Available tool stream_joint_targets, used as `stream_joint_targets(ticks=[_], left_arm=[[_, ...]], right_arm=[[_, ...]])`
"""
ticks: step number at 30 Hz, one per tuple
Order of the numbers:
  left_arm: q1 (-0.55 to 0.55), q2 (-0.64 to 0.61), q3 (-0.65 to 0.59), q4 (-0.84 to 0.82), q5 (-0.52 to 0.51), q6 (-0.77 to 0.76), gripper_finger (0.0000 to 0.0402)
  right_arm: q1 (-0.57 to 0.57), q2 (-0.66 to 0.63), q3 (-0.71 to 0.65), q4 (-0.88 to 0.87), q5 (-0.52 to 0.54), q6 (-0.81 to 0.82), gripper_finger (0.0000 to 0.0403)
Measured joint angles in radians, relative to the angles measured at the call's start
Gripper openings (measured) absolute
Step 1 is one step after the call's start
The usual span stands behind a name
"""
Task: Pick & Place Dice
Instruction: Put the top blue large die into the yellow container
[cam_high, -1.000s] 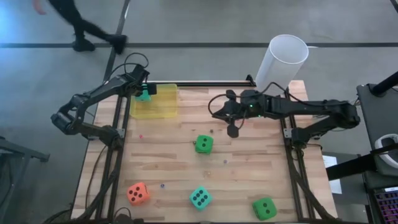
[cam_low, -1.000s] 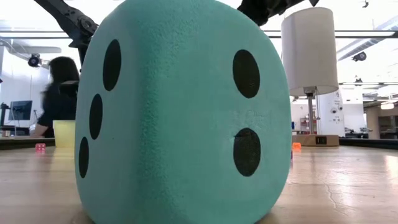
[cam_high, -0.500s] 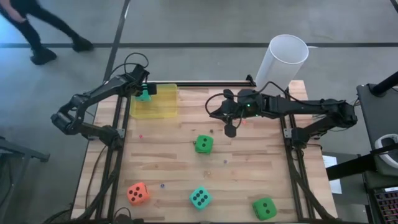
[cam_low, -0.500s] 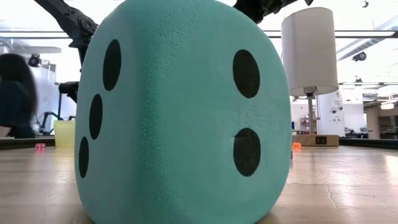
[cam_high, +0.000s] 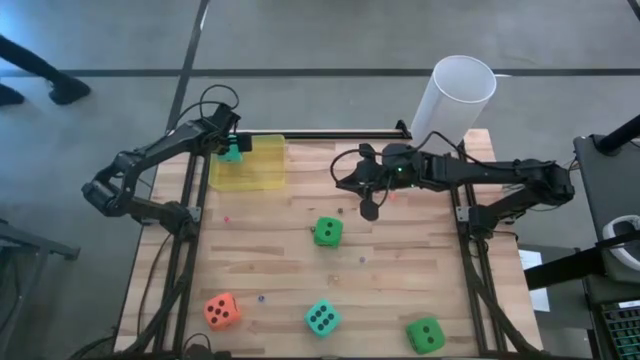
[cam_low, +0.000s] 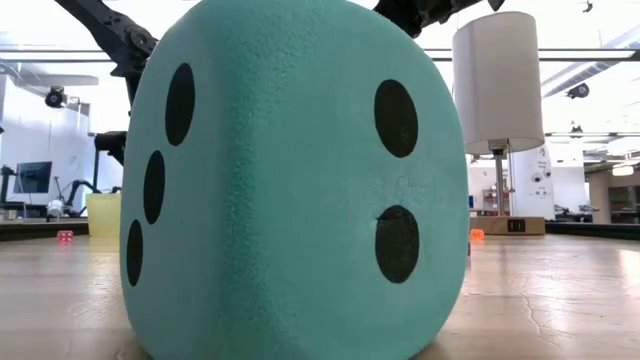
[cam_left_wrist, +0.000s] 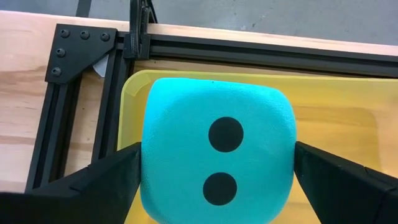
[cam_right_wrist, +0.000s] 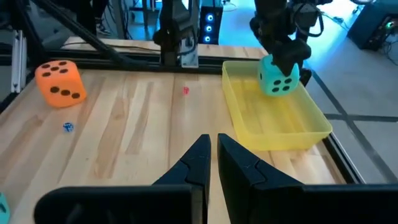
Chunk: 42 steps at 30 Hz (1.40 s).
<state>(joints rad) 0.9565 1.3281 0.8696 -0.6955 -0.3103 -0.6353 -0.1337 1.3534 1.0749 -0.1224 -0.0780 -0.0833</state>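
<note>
In the high view my left gripper (cam_high: 232, 150) holds a teal die (cam_high: 233, 153) over the far-left corner of the translucent yellow tray (cam_high: 258, 170). Four dice rest on the table: a green one (cam_high: 327, 231) mid-table, an orange-red one (cam_high: 221, 311), a teal one (cam_high: 321, 318) and a second green one (cam_high: 425, 335) along the near edge. My right gripper (cam_high: 345, 182) hovers shut over the table's far middle, right of the tray, touching nothing. The near teal die (cam_low: 290, 180) fills the low view. My left gripper pinches the teal die (cam_left_wrist: 217, 158) between its two fingers (cam_left_wrist: 93, 186), one on each of two opposite side faces, with the two-pip face toward the wrist camera. The fingers come from above, pointing down. The die (cam_right_wrist: 278, 74) hangs upright, lifted clear above the tray's floor (cam_right_wrist: 273, 121).
A tall white cylinder (cam_high: 455, 100) stands at the table's far right corner. Black frame rails (cam_left_wrist: 81, 93) run along the far and left edges beside the tray. A few tiny dice (cam_right_wrist: 67, 127) lie scattered on the wood. There is bare wood between the tray and the near dice.
My right gripper has edged a little toward the table's left, staying shut. My left gripper and its teal die have kept still over the tray. A person beyond the far-left edge has walked off toward the left.
</note>
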Motion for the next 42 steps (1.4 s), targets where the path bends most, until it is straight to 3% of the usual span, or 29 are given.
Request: stream_joint_targets(ticks=[19, 42], left_arm=[[0.0, 0.0, 0.0, -0.003, 0.004, 0.01, 0.0395], [0.001, 0.0, 0.0, -0.004, 0.008, 0.009, 0.0397]], right_arm=[[0.0, 0.15, 0.081, 0.025, 0.001, 0.002, 0.0028], [0.0, 0.161, 0.1, 0.027, 0.0, 0.002, 0.0028]])
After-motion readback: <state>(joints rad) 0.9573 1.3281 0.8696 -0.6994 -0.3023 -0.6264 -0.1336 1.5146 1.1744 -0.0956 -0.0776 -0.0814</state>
